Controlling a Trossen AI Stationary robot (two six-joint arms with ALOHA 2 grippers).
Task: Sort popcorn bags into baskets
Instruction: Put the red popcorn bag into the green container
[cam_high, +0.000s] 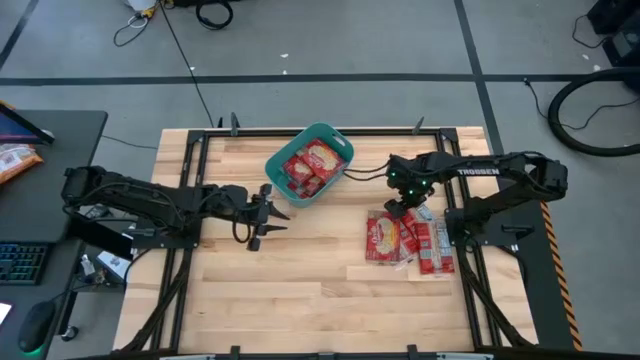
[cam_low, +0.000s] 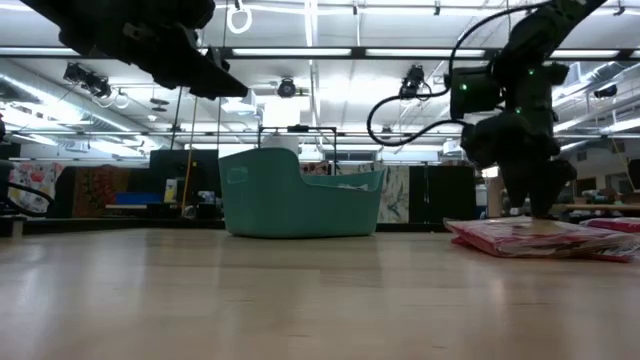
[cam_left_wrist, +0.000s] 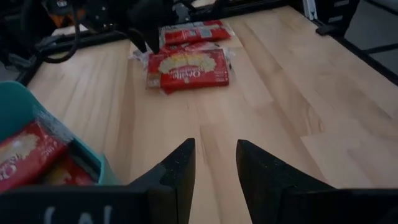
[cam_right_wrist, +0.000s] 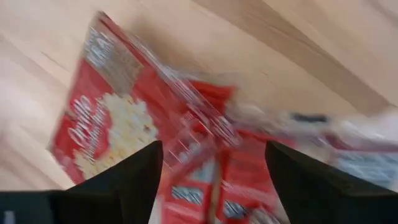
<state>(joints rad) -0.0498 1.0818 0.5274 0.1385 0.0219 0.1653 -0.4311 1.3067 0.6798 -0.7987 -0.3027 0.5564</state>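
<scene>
We found the right gripper (cam_high: 403, 209) poised directly over the pile of popcorn bags (cam_high: 408, 240) lying on the right half of the bench (cam_high: 300, 290), its fingers spread wide on either side of the top packets and holding nothing. In the low view it hung just above the flat red stack, though we could not tell whether the fingertips touched it. The teal basket (cam_high: 276, 165) stood near the far edge of the bench, with a few red bags (cam_high: 311, 167) already inside. The left gripper (cam_high: 272, 213) hovered in mid-bench, just in front of the basket, its fingers partly apart with nothing between them.
</scene>
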